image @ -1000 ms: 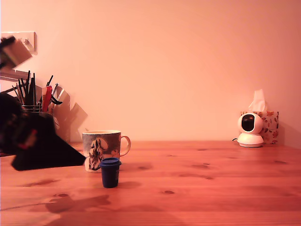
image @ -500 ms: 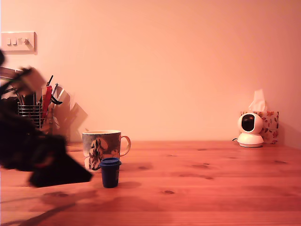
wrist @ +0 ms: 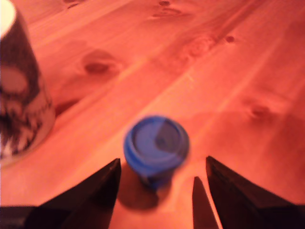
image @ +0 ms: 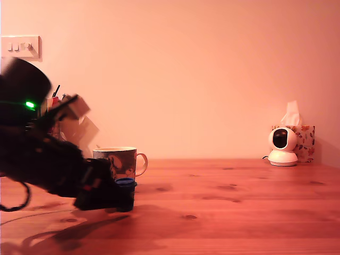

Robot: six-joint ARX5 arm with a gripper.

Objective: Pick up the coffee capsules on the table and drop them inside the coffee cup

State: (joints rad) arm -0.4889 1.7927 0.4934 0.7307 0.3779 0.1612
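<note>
**Jaws Spread Around a Blue Capsule**

While the jaws are standing apart, the gripper (wrist: 162, 176) is sitting low over the wooden counter (wrist: 228, 71), and the dark blue coffee capsule (wrist: 156, 145) is standing upright on it, just ahead of the two tips and not touching either. The coffee cup (image: 118, 162) is standing just behind the capsule in the exterior view.
</note>
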